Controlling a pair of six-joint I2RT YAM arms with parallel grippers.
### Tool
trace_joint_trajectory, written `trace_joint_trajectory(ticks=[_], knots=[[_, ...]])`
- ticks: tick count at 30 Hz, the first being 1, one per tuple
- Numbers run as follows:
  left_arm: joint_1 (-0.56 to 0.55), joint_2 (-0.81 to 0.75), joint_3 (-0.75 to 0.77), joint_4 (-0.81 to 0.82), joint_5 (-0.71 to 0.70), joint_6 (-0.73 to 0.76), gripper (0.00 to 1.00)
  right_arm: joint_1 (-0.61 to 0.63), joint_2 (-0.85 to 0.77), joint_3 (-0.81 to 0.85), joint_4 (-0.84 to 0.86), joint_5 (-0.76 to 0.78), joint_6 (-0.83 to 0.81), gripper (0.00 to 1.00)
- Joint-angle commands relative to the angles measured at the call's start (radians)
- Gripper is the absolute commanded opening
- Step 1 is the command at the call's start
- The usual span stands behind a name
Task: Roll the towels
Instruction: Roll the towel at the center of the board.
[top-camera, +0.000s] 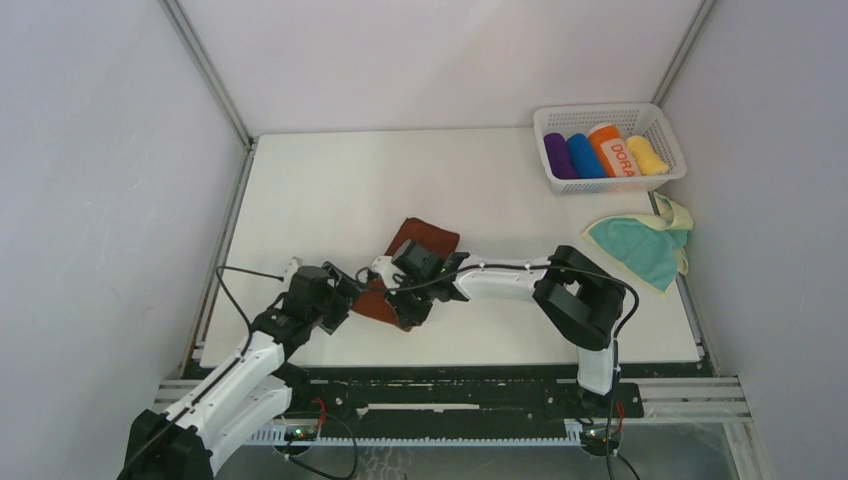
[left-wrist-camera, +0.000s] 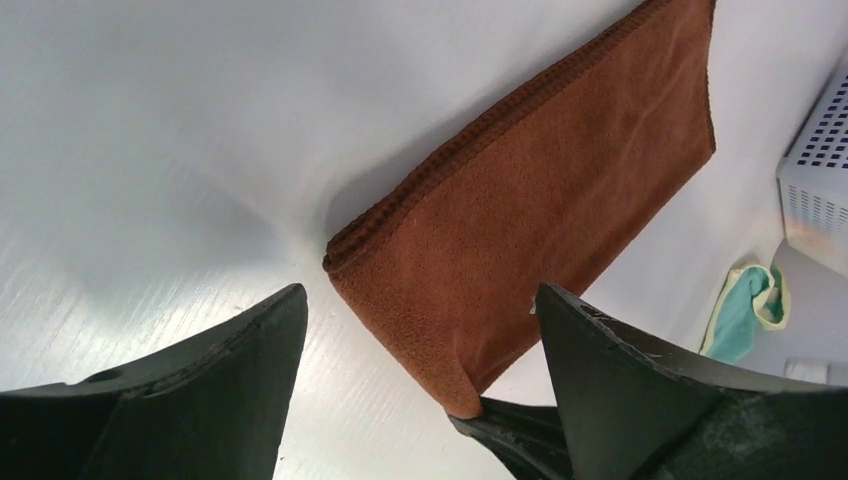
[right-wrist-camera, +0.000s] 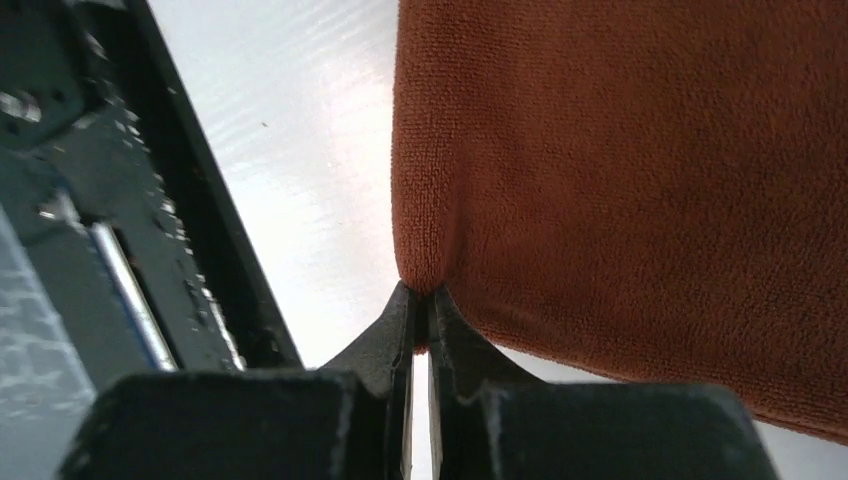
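Observation:
The rust-brown towel (top-camera: 425, 240) lies folded and oblong near the table's middle. It runs slantwise across part of the left wrist view (left-wrist-camera: 540, 190) and fills much of the right wrist view (right-wrist-camera: 640, 170). My right gripper (right-wrist-camera: 420, 295) is shut on the towel's near corner and pinches it; in the top view it sits at the towel's near end (top-camera: 408, 300). My left gripper (left-wrist-camera: 420, 320) is open, its jaws wide apart just short of the same near end (top-camera: 348, 290), touching nothing. The teal towel with a cream side (top-camera: 640, 245) lies crumpled at the right edge, also in the left wrist view (left-wrist-camera: 745, 305).
A white basket (top-camera: 610, 178) at the back right holds purple, blue and yellow rolls and an orange roll lettered "DORA". Its wall shows in the left wrist view (left-wrist-camera: 815, 170). White walls enclose the table on three sides.

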Motion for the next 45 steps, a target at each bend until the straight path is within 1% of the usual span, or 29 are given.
trace_joint_trajectory(ticks=[1,4,7,10,14,18,23,27,31,33,36,37,39,42,43,45], knots=[[-0.009,-0.033,-0.003,-0.054,-0.024,-0.048,0.89,-0.076,-0.043,-0.063,0.233,-0.226,0.261,0.0],[-0.009,-0.054,-0.011,-0.078,-0.034,-0.067,0.86,-0.119,-0.038,-0.12,0.35,-0.289,0.381,0.0],[-0.011,-0.062,-0.012,-0.084,-0.04,-0.076,0.79,-0.136,-0.024,-0.148,0.389,-0.315,0.437,0.0],[-0.019,-0.036,0.002,-0.079,-0.037,-0.082,0.72,-0.147,-0.004,-0.178,0.443,-0.346,0.499,0.0],[-0.037,0.023,0.023,-0.061,-0.052,-0.094,0.68,-0.158,0.024,-0.213,0.522,-0.37,0.565,0.0],[-0.04,0.095,0.038,-0.02,-0.07,-0.093,0.64,-0.159,0.042,-0.228,0.562,-0.382,0.594,0.0],[-0.041,0.187,0.092,-0.011,-0.116,-0.07,0.57,-0.159,0.058,-0.237,0.58,-0.388,0.601,0.0],[-0.045,0.242,0.114,0.003,-0.141,-0.067,0.49,-0.158,0.056,-0.252,0.592,-0.387,0.599,0.0],[-0.061,0.295,0.127,0.02,-0.14,-0.074,0.44,-0.157,0.048,-0.258,0.596,-0.379,0.595,0.0],[-0.069,0.313,0.131,0.024,-0.141,-0.077,0.39,-0.153,0.042,-0.257,0.592,-0.37,0.585,0.0],[-0.074,0.323,0.142,0.016,-0.144,-0.07,0.22,-0.139,0.022,-0.258,0.57,-0.329,0.554,0.01],[-0.074,0.324,0.155,-0.003,-0.152,-0.063,0.16,-0.129,0.013,-0.258,0.559,-0.303,0.53,0.04],[-0.077,0.325,0.183,-0.047,-0.166,-0.053,0.11,-0.106,-0.017,-0.257,0.528,-0.24,0.477,0.1],[-0.08,0.329,0.209,-0.078,-0.161,-0.041,0.08,-0.061,-0.071,-0.258,0.49,-0.115,0.386,0.2],[-0.082,0.331,0.215,-0.083,-0.154,-0.04,0.05,-0.045,-0.09,-0.258,0.483,-0.079,0.365,0.22],[-0.083,0.343,0.227,-0.098,-0.143,-0.041,0.04,-0.017,-0.124,-0.258,0.477,-0.013,0.328,0.28]])
